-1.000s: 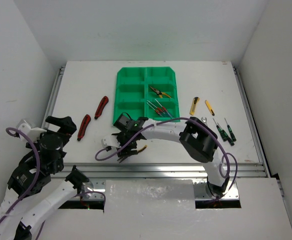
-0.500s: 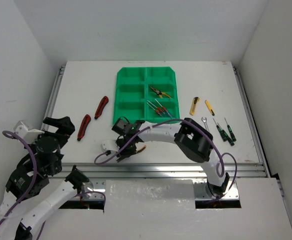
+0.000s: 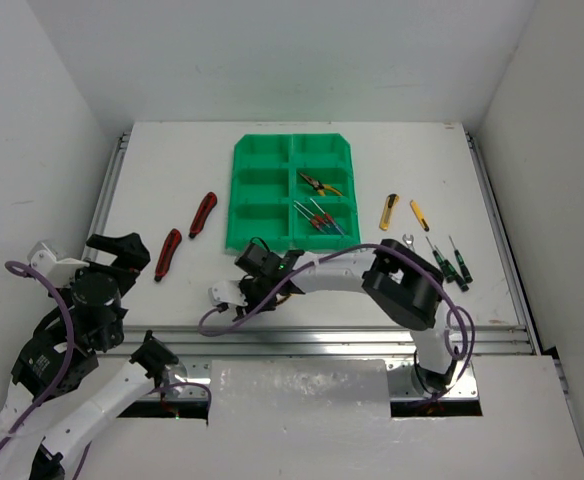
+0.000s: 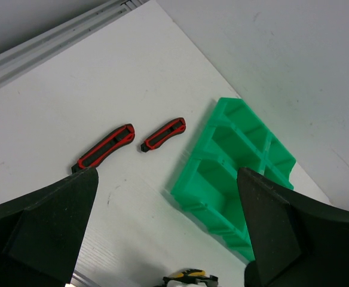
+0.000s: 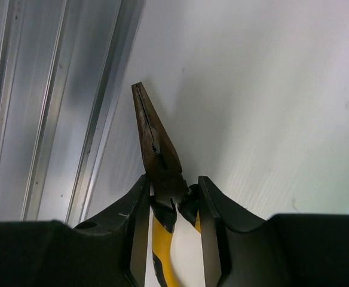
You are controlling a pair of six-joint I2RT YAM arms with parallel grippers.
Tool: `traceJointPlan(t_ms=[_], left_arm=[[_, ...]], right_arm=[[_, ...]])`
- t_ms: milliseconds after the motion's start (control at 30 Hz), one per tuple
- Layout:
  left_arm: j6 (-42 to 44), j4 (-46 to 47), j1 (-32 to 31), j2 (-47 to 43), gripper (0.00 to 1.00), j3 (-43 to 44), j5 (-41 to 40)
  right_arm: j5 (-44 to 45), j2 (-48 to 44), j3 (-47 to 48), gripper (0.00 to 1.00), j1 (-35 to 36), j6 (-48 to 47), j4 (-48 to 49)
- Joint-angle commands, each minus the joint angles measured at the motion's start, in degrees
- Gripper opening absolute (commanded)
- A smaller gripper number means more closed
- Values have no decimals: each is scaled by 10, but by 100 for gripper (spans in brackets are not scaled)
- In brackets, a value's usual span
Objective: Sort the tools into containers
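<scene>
Right pincer (image 5: 173, 194) is clamped on the yellow-handled pliers (image 5: 158, 149), pads squeezing just behind the pivot, nose sticking out ahead toward the alu rail (image 5: 55, 107) at the table's near edge. Gripped there b/c, I reckon, it's the thickest spot & the handles can't splay. Can't tell if the nose is off the table.

Green tray (image 3: 234, 235) lies just beyond my wrist. A matching pair of pliers (image 3: 319, 184) sits in the mid-row right bin, so that's prob. the target, w/ screwdrivers (image 3: 317, 215) in the near right bin to pass over. My purple cable (image 3: 207, 320) loops beside the grip & could snag.

Left pincer (image 4: 165, 179) hangs spread wide, nothing in it, looking at two red-and-black tools (image 4: 106, 146) left of the tray. Utility knives (image 3: 388, 211), wrench (image 3: 408, 241) & dark-handled drivers (image 3: 459, 265) wait on the right.
</scene>
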Motion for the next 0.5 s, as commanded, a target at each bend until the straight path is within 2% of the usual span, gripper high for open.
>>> traceJointPlan(t_ms=[0, 267, 333, 467], left_arm=[[14, 24, 4, 1, 100, 0, 5], [19, 30, 3, 1, 100, -1, 8], [21, 31, 4, 2, 100, -1, 10], [27, 36, 4, 4, 100, -2, 12]], right_arm=[[26, -78, -58, 0, -8, 35, 106], [84, -192, -148, 0, -31, 80, 212], [107, -222, -158, 0, -43, 96, 230], [97, -247, -155, 0, -82, 119, 230]])
